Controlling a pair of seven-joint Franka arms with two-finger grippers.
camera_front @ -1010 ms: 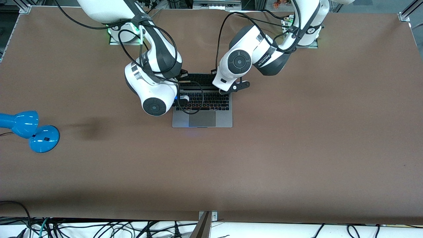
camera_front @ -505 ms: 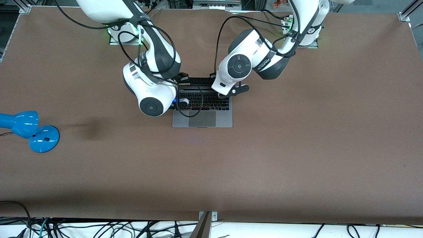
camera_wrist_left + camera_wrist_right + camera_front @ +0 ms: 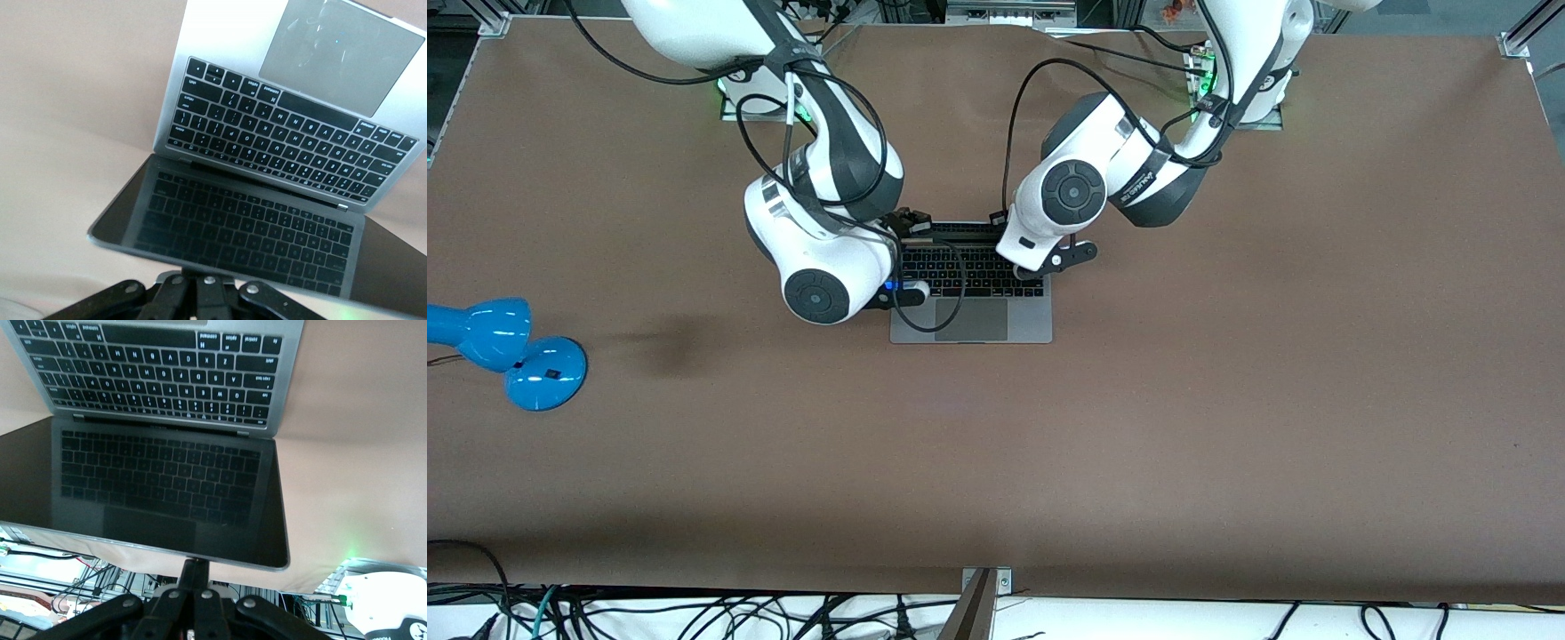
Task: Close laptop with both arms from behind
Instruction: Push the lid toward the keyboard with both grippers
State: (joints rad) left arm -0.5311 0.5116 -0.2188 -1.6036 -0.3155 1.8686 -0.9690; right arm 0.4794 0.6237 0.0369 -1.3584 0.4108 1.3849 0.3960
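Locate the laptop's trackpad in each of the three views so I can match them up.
Front view: the trackpad sits at the laptop's edge nearest the camera, partly crossed by a black cable.
Left wrist view: the trackpad lies above the keyboard.
Right wrist view: not in it.
Shared landmark: the black keyboard.

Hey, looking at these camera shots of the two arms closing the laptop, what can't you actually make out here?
- Front view: the laptop lid's outer face is turned away, and the arms' wrists cover its screen corners.
- Left wrist view: the left gripper fingertips sit behind the screen's top edge, so contact is unclear.
- Right wrist view: the same goes for the right gripper.
- Front view: the blue lamp is cut off by the picture's edge.
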